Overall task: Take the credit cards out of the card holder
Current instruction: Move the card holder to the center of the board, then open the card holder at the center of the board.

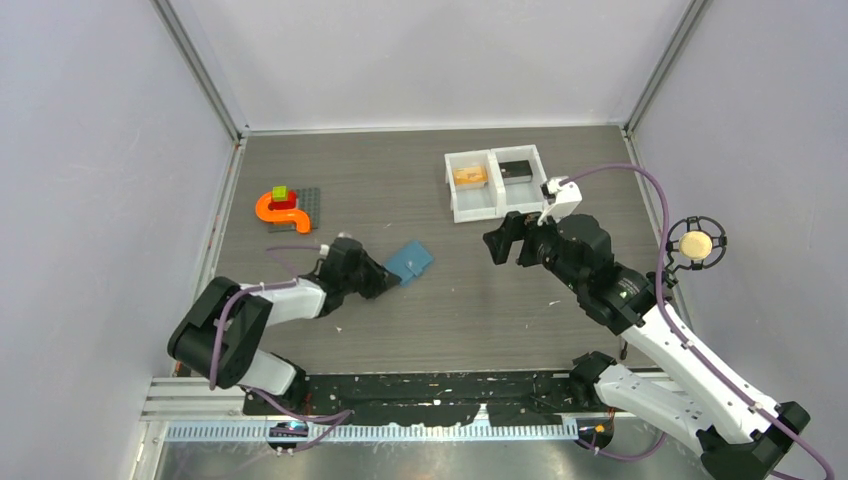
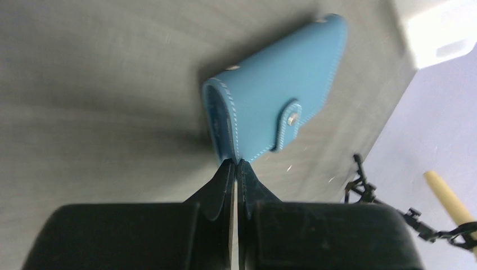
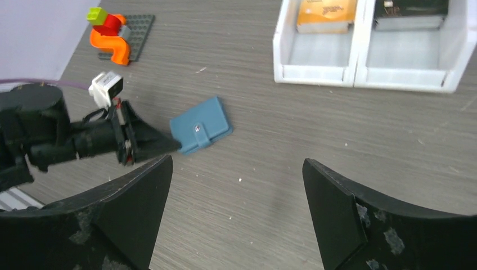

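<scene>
The left arm [image 1: 262, 300] lies low across the lower left of the overhead view, folded sharply at the elbow and reaching in toward the centre. At its end the left gripper [image 1: 390, 278] has its two black fingers pressed flat together, narrowing to one thin point. The right arm [image 1: 650, 320] comes up from the lower right corner and stretches toward the middle right, with the wrist turned leftward. The right gripper [image 1: 503, 243] has its jaws spread wide, the fingers well apart.
</scene>
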`<control>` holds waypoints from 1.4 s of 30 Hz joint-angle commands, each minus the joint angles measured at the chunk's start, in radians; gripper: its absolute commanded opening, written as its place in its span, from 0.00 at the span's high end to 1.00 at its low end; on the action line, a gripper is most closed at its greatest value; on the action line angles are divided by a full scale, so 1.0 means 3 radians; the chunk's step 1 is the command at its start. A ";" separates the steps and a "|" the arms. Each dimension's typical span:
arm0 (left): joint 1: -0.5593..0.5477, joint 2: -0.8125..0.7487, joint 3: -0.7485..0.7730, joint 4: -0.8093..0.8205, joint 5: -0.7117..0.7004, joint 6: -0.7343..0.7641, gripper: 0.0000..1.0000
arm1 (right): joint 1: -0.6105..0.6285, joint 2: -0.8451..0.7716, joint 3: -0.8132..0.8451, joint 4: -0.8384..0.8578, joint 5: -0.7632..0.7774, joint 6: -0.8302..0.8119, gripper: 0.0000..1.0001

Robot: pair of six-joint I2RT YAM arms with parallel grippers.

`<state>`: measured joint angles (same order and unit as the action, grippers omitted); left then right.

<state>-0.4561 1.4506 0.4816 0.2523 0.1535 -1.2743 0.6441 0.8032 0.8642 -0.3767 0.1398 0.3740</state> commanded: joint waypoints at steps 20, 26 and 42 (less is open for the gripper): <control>-0.1263 -0.1058 0.0223 -0.1376 -0.0833 0.0330 0.50 | 0.0072 0.0637 -0.0321 -0.0125 -0.0191 0.1082 0.41; -0.1023 -0.1782 0.0469 -0.1990 -0.0953 0.1041 0.40 | 0.0355 0.0904 -0.0330 0.0009 -0.0184 0.0913 0.48; -0.1001 -0.2863 0.0817 -0.3151 -0.1114 0.2334 0.29 | 0.1160 0.2172 0.0188 0.0045 0.0274 0.1071 0.46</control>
<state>-0.7612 0.6636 0.7395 -0.6102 -0.1398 -0.6697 0.9718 1.4117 0.8505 -0.4019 0.1692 0.6697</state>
